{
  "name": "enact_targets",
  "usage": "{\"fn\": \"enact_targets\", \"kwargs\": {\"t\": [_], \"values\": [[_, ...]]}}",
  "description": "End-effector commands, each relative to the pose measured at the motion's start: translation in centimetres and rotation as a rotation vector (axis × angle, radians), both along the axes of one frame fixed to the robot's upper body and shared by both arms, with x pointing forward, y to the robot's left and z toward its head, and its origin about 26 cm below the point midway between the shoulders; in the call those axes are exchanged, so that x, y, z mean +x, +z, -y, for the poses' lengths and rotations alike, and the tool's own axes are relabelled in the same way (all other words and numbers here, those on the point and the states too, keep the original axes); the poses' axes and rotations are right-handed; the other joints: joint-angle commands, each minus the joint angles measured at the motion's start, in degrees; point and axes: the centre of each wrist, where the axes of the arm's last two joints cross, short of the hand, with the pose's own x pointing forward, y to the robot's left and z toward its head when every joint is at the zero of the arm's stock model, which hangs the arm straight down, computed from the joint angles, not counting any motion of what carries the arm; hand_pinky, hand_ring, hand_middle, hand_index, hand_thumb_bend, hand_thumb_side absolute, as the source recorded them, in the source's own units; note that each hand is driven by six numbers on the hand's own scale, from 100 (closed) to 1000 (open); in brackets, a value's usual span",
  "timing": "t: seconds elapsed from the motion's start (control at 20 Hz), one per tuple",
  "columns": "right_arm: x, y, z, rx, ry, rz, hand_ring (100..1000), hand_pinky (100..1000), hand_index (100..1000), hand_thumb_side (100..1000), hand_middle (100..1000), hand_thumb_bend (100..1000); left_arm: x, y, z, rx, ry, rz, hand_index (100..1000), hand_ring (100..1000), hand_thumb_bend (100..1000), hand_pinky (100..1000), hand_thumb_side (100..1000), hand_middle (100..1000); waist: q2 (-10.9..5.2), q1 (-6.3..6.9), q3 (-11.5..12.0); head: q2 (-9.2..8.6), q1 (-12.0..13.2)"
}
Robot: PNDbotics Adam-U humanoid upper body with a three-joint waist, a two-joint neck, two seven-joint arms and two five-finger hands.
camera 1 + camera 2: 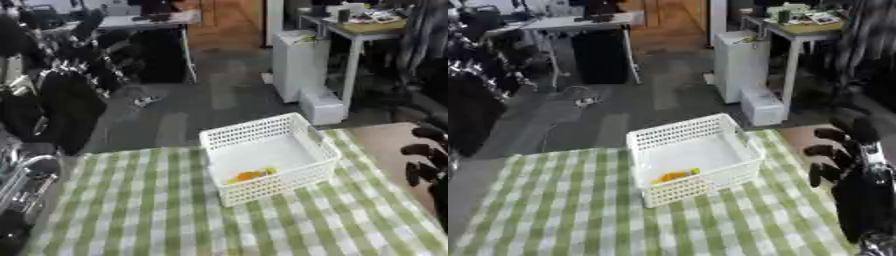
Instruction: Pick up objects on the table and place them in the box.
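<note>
White plastic lattice box [269,159] stands on the green-checked counter [131,210], a small orange-yellow object [249,175] already lying inside near its front wall. Right hand [837,160] hovers beside it, fingers [826,150] curled and holding nothing, probably after release.

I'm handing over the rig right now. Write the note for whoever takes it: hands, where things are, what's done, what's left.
Right hand: raised at the table's right edge, beside the basket, fingers curled, holding nothing.
Left hand: partly in view at the left edge, raised and open.
White basket: upright on the checked tablecloth.
Done: an orange and yellow object lies in the basket's near corner.
Left: no other loose objects show on the cloth; check outside the view.
</note>
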Motion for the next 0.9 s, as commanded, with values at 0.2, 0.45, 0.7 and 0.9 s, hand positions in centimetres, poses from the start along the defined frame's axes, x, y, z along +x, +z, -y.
{"fn": "enact_targets", "kwargs": {"t": [0.2, 0.45, 0.7, 0.9], "values": [[0.0, 0.7, -0.2, 0.006, 0.009, 0.025, 528, 220, 780, 570, 622, 670, -1.9, -1.6, 0.4, -0.067, 0.048, -0.002, 1000, 830, 532, 860, 744, 780, -0.4, -0.12, 0.36, 1.38, 0.16], [0.0, 0.8, -0.3, 0.0, 0.021, 0.049, 529, 221, 780, 575, 623, 670, -3.4, -4.5, 0.7, -0.072, 0.127, -0.047, 1000, 830, 529, 860, 752, 778, -0.26, -0.33, 0.41, 1.14, 1.63], [0.0, 0.6, -0.3, 0.0, 0.02, 0.071, 528, 222, 779, 578, 623, 670, -4.2, -6.4, 0.4, -0.054, 0.177, -0.08, 1000, 827, 527, 858, 756, 775, -0.23, -0.64, 0.06, 0.79, 2.93], [0.0, 0.7, 0.0, 0.003, 0.008, 0.093, 528, 225, 779, 583, 623, 664, -4.5, -7.1, 0.5, -0.069, 0.193, -0.097, 1000, 825, 526, 857, 757, 776, -0.56, -1.2, -0.45, 0.01, 3.5]]}}
